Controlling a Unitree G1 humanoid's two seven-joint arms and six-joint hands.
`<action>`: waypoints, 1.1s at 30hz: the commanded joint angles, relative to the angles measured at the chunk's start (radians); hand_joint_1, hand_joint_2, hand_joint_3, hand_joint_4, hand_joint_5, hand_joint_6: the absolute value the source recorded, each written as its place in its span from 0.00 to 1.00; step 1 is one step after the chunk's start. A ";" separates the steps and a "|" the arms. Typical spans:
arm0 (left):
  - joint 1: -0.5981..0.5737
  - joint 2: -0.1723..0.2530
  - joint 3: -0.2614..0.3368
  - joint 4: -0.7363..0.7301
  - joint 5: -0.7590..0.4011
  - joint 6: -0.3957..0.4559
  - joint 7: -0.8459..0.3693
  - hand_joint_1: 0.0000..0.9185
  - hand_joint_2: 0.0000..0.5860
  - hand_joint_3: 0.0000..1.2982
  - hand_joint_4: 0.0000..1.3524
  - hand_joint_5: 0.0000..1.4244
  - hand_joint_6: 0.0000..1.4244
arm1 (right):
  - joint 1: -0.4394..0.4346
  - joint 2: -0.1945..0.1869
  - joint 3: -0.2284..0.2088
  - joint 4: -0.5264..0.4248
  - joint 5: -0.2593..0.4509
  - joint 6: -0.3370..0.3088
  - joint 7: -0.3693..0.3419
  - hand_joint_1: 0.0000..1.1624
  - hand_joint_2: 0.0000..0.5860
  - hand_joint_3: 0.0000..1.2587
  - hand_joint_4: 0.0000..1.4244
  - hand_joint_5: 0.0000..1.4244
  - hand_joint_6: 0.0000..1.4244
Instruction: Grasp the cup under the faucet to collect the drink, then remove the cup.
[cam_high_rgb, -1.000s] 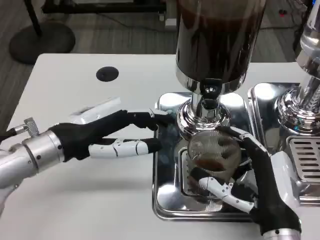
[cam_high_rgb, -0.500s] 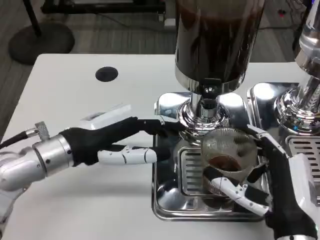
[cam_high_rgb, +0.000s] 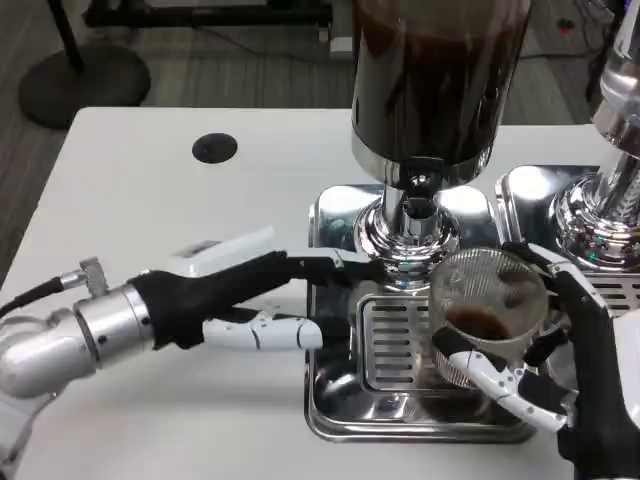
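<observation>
1. On the white table (cam_high_rgb: 150, 200) stands a drink dispenser (cam_high_rgb: 438, 80), its dark-filled tank above a chrome base and faucet (cam_high_rgb: 415, 215).
2. Below the faucet lies a shiny drip tray (cam_high_rgb: 330, 400) with a slotted grate (cam_high_rgb: 395, 345) in its middle.
3. At the tray's right side the right hand (cam_high_rgb: 560, 370) grips the clear cup (cam_high_rgb: 488, 310), fingers wrapped around its wall from the right and front.
4. That cup holds a little dark drink at the bottom and sits to the right of the faucet, not directly under it, over the right edge of the grate.
5. Whether the cup's base touches the tray cannot be told.
6. From the left, the left hand (cam_high_rgb: 235, 300) reaches across the table with its fingers stretched out flat and apart, holding nothing.
7. Its upper fingers reach over the tray's left rim toward the chrome base; its lower finger lies just at the tray's left edge.
8. A second chrome dispenser (cam_high_rgb: 605, 190) with its own tray stands at the right edge of the picture.
9. A black round disc (cam_high_rgb: 214, 148) is set into the table, well apart from the hands, at the back left.
</observation>
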 joint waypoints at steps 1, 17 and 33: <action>0.027 -0.002 -0.008 -0.028 -0.025 -0.017 -0.021 0.00 0.32 0.14 0.10 0.13 0.16 | 0.011 0.009 -0.006 -0.053 0.012 0.002 0.005 0.59 0.33 0.41 0.41 0.52 0.68; 0.116 0.041 0.011 -0.114 -0.084 -0.027 -0.059 0.00 0.33 0.14 0.09 0.11 0.16 | 0.108 -0.001 -0.004 -0.155 0.031 0.005 0.069 0.59 0.33 0.42 0.42 0.53 0.69; 0.261 0.095 0.063 -0.270 -0.133 -0.011 -0.054 0.00 0.33 0.14 0.09 0.11 0.15 | 0.263 0.000 0.012 -0.287 0.040 -0.010 0.135 0.58 0.34 0.43 0.42 0.53 0.70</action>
